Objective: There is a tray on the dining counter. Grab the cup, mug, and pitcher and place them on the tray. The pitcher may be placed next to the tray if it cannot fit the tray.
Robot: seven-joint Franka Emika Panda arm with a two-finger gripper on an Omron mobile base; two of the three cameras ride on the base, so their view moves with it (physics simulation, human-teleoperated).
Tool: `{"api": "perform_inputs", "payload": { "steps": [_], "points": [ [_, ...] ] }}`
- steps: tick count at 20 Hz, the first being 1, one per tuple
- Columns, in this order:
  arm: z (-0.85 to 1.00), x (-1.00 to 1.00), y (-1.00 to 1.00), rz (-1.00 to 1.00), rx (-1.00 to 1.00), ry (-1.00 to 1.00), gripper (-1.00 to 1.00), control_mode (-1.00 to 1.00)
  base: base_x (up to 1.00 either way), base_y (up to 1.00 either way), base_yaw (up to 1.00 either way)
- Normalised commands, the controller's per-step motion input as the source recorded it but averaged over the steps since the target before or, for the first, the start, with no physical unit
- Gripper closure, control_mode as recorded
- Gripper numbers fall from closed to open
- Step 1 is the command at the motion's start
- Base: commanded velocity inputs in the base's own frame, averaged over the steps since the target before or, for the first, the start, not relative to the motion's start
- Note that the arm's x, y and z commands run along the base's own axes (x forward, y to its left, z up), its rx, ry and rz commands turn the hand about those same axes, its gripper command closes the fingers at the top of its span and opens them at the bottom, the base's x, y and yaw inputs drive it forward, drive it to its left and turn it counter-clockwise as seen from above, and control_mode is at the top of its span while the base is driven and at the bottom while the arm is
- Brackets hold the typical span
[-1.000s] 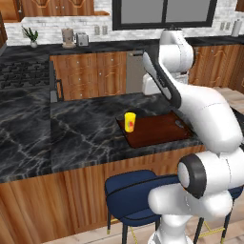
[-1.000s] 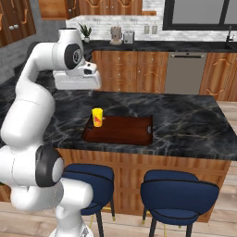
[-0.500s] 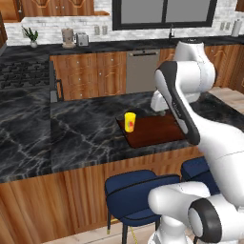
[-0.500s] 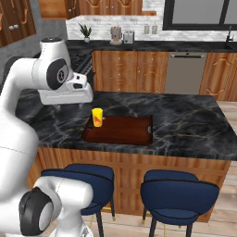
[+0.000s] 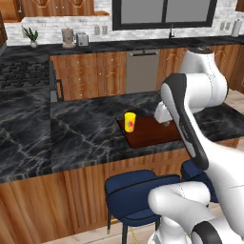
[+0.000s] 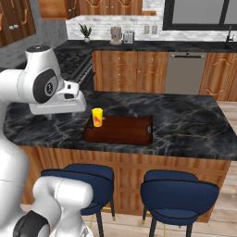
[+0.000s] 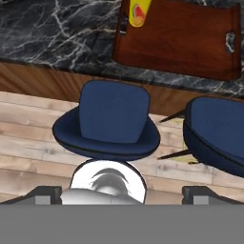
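A yellow cup with a red mark stands upright in the left end of the dark reddish-brown tray. The tray lies on the black marble dining counter near its front edge. My hand hovers above the counter's front edge beside the tray, apart from the cup. In the hand view my gripper points down at the stools, its jaws wide open and empty. The mug is out of view. I cannot tell whether a pale upright cylinder on the back counter is the pitcher.
Two blue stools stand under the counter's front. A stove sits at the left. The back counter holds a plant, a jar and a toaster. A dishwasher faces the island.
My arm has swung and the hand has come down and back towards the counter's front edge. The cup and tray have not moved.
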Motion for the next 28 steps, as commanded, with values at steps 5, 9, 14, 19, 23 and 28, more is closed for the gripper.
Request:
{"api": "perform_inputs", "payload": {
  "steps": [5, 9, 14, 19, 23, 28],
  "points": [
    [0.0, -0.32, -0.05, -0.01, 0.05, -0.08, -1.0, -1.0, 0.0, 0.0, 0.0],
    [0.0, -0.21, 0.0, -0.03, 0.04, -0.09, -1.0, -1.0, 0.0, 0.0, 0.0],
    [0.0, -0.08, -0.01, -0.01, 0.01, -0.04, -1.0, 1.0, -0.03, -0.04, 0.0],
    [0.0, 0.0, 0.0, 0.0, 0.0, 0.0, -1.0, 1.0, -0.39, -0.69, 0.0],
    [0.0, 0.0, 0.0, 0.0, 0.0, 0.0, -1.0, 1.0, -0.43, -1.0, -0.08],
    [0.0, 0.0, 0.0, 0.0, 0.0, 0.0, -1.0, 1.0, -0.08, -1.0, -0.01]
  ]
}}
